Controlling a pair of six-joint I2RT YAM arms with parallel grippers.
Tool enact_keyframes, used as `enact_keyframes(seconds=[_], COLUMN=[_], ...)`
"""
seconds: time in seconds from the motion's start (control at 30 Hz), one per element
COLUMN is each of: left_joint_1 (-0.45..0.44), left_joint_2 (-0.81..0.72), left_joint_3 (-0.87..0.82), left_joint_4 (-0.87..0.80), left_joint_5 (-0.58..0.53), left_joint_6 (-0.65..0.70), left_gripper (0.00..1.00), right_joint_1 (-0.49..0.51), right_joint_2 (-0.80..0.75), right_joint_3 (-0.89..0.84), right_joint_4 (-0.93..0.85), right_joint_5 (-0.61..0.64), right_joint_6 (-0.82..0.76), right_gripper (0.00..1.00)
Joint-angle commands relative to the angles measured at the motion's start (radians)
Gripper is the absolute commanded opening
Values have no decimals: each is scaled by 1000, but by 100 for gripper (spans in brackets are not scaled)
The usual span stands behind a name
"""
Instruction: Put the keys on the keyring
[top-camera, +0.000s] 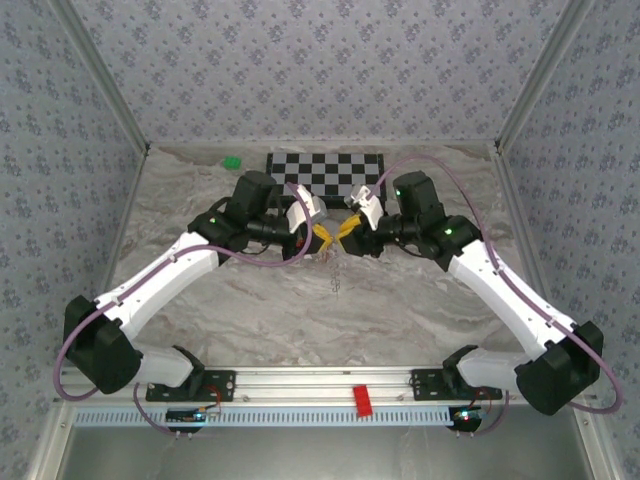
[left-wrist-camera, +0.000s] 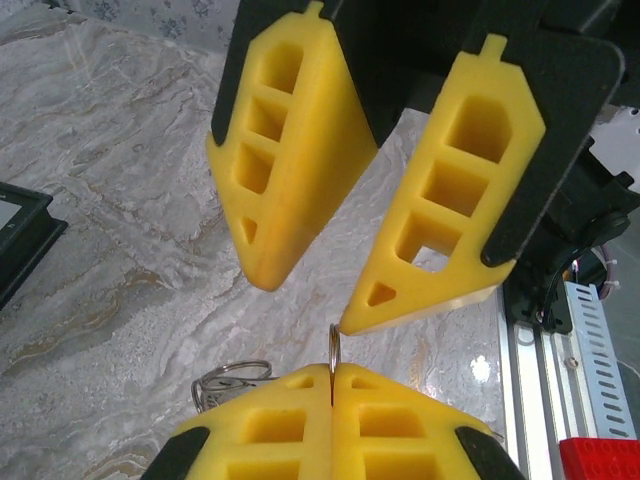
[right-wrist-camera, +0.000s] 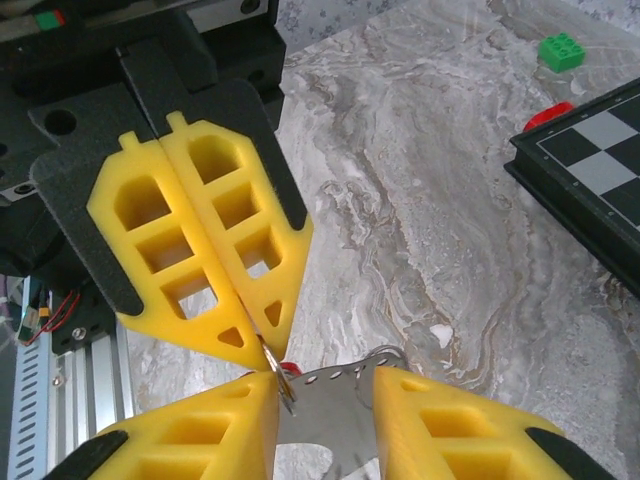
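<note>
The left gripper (left-wrist-camera: 332, 385) has its two yellow pads pressed flat together. A thin metal keyring (left-wrist-camera: 333, 348), seen edge-on, is pinched in the seam at their tips. It is held over the middle of the marble table (top-camera: 300, 310), on the near side of the chessboard (top-camera: 325, 168).

Tip to tip with it, the right gripper (right-wrist-camera: 325, 385) stands partly open. From the left wrist, bare marble shows between its fingers (left-wrist-camera: 290, 170), and the tip of one reaches the top of the ring, touching it or just beside it.

From the right wrist, a flat silvery metal piece (right-wrist-camera: 330, 420) with a row of small holes along its edge shows in the gap between the right pads. I cannot tell whether it sits between them or hangs beneath them. Its lower part is cut off by the frame. A tiny red tag (right-wrist-camera: 287, 368) peeps out just beside the ring, mostly hidden.

From the left wrist, wire loops (left-wrist-camera: 232, 375) show beside the closed pads, half covered by them. Their link to the ring cannot be made out.

A red block (top-camera: 362, 400) lies on the slotted rail (left-wrist-camera: 590, 350) at the near edge. Far back, a green block (right-wrist-camera: 560, 50) sits on the marble to the left of the board. The edge of another red object (right-wrist-camera: 550, 115) shows behind the board's corner, too hidden to name.
</note>
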Motion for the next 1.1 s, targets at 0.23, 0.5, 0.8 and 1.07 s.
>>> enact_keyframes(seconds=[0.23,0.5,0.8,1.07], left_joint_1=[-11,-18,-21,1], left_joint_2=[-15,-4,3,-41], left_joint_3=[42,46,52,21], left_joint_4=[1,-11,-19,94], left_joint_5=[50,58,64,61], left_joint_6=[23,32,31,-73], left_gripper=[0,0,0,26], right_joint_1=[20,36,45,26], right_joint_2=[41,40,27,-40], right_joint_3=[41,41,23,-85], right_joint_4=[-64,-44,-30,184], right_joint_5=[-22,-17,-21,-74], right_joint_6=[-35,-45,-67,21], right_gripper=[28,24,0,0])
